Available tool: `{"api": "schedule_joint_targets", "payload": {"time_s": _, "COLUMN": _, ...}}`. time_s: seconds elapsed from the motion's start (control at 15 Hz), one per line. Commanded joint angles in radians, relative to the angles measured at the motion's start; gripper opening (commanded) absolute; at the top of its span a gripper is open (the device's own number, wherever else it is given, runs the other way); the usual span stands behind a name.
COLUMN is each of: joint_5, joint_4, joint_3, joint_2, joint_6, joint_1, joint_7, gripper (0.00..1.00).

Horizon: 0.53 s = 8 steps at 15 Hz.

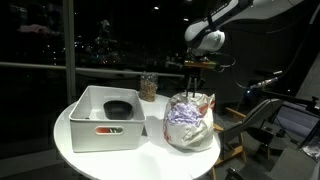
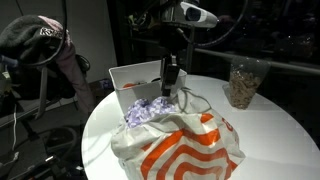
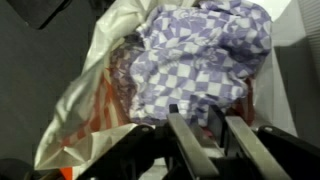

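While the bin [image 1: 100, 130] with its bowl [image 1: 118, 108] sits at the table's [image 1: 66, 150] left edge and the jar [image 1: 148, 87] at the back edge, your gripper [image 1: 194, 88] hangs just over the cloth [image 1: 184, 114] in the bag [image 1: 198, 138] at the right edge, jaws a little apart, clamped on nothing.

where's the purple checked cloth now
In both exterior views the purple-and-white checked cloth sits in the open white-and-orange plastic bag, just below the gripper, beside the white bin.
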Motion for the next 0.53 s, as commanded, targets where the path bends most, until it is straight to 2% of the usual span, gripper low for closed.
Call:
{"api": "schedule_joint_targets", "payload": {"time_s": 0.0, "joint_5": 0.135, "joint_4": -0.044, "joint_3": 0.017, "joint_2": -0.055, "joint_6": 0.100, "joint_1": -0.027, "joint_7": -0.154, "gripper": 0.68}}
{"api": "schedule_joint_targets", "payload": {"time_s": 0.27, "joint_5": 0.281, "joint_4": -0.030, "joint_3": 0.042, "joint_2": -0.012, "joint_6": 0.138, "joint_1": -0.019, "joint_7": -0.370, "gripper": 0.98}}
{"api": "schedule_joint_targets", "payload": {"time_s": 0.47, "joint_5": 0.374, "joint_4": -0.009, "joint_3": 0.077, "joint_2": 0.052, "joint_6": 0.175, "joint_1": -0.011, "joint_7": -0.488, "gripper": 1.00}}
